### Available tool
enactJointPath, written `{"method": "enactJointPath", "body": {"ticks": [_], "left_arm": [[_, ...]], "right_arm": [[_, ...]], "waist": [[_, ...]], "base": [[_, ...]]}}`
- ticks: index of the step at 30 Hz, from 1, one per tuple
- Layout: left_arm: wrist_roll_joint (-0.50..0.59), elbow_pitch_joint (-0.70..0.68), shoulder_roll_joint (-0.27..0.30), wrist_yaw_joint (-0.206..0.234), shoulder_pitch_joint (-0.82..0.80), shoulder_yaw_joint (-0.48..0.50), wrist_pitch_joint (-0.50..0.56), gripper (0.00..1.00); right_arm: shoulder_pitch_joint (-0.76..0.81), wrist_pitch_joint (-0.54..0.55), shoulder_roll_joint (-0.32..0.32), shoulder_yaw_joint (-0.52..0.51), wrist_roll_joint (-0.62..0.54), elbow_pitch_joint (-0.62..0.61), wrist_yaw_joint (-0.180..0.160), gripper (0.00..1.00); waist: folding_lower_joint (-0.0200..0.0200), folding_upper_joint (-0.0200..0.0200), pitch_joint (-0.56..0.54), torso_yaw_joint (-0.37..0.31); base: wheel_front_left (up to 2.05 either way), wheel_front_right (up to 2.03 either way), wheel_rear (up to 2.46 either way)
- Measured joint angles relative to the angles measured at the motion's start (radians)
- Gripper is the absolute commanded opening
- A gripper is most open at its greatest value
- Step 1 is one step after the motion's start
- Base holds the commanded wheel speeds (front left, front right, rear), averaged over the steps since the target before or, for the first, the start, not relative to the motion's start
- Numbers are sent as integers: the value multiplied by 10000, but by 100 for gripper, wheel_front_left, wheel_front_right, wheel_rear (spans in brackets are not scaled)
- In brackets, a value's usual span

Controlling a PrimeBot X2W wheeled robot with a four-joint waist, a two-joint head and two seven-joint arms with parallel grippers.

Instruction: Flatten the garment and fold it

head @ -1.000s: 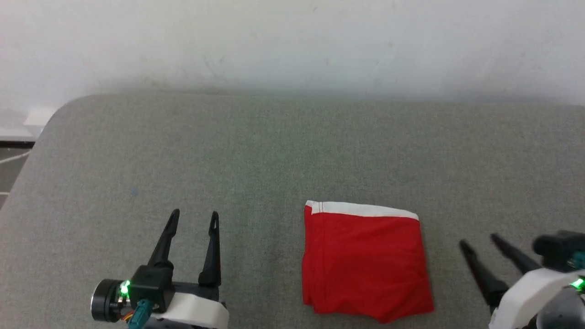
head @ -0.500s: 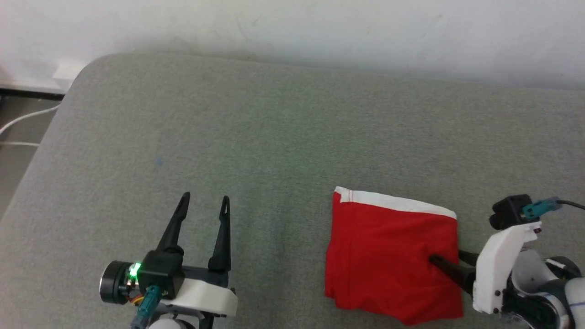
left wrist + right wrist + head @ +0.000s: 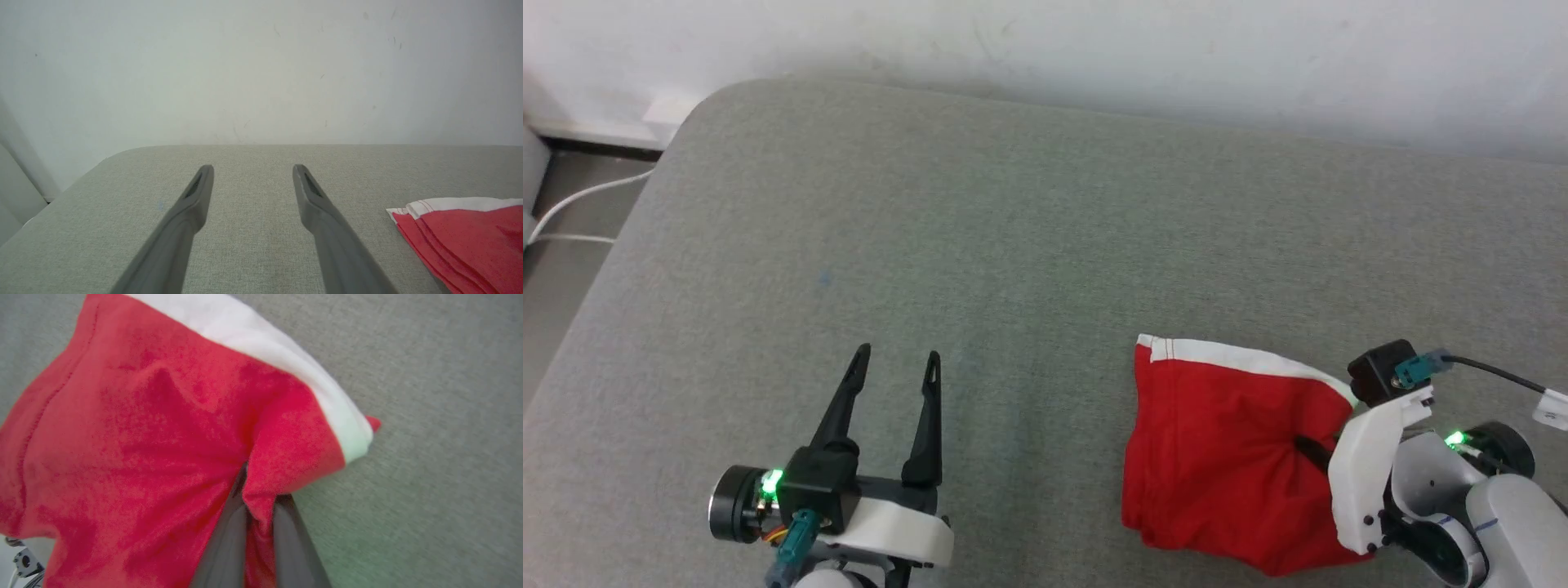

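Right gripper [image 3: 1300, 445], lower right of the head view, is pinched nearly closed on a ridge of the red shorts [image 3: 1217, 441], which lie folded on the grey pad [image 3: 1013, 245]. Left gripper [image 3: 896, 363], lower left, gapes wide and empty. This looks like a final fold or a tidying step. Next it should lift gently and keep the layers together.

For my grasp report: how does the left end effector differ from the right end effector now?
The left end effector stands wide open; the right end effector is closed. The left holds nothing and points over the bare grey surface, apart from the garment; the right pinches a fold of the garment. Both have two long dark fingers.
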Motion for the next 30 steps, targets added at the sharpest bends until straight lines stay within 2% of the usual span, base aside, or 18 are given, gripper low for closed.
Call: {"method": "enactJointPath", "body": {"ticks": [3,8,13,21,30], "left_arm": [[69,-13,-2,-31,6,-119,2,100],[79,-46,-25,-84,-54,-456,0,100],[81,-19,-36,-71,-643,-840,2,100],[380,36,-79,-67,-1778,-1271,2,100],[537,-54,-2,-56,-2746,-1515,0,100]], "right_arm": [[-292,-196,-545,518,-497,-146,-8,0],[-1073,25,-1837,1653,-915,-755,-6,0],[-2064,259,-3494,2640,-1047,-1141,-8,0],[-3019,-853,-5787,3448,-1035,-255,-6,0],[-3646,-3112,-6452,2711,-1053,2096,-6,0]], "waist": [[0,0,-79,-325],[-1,0,-154,-1139],[-1,0,-43,-2115],[0,0,715,-3333],[1,0,2250,-3734]], "base": [[0,0,0],[0,0,0],[0,0,0],[0,0,0],[0,0,0]]}}
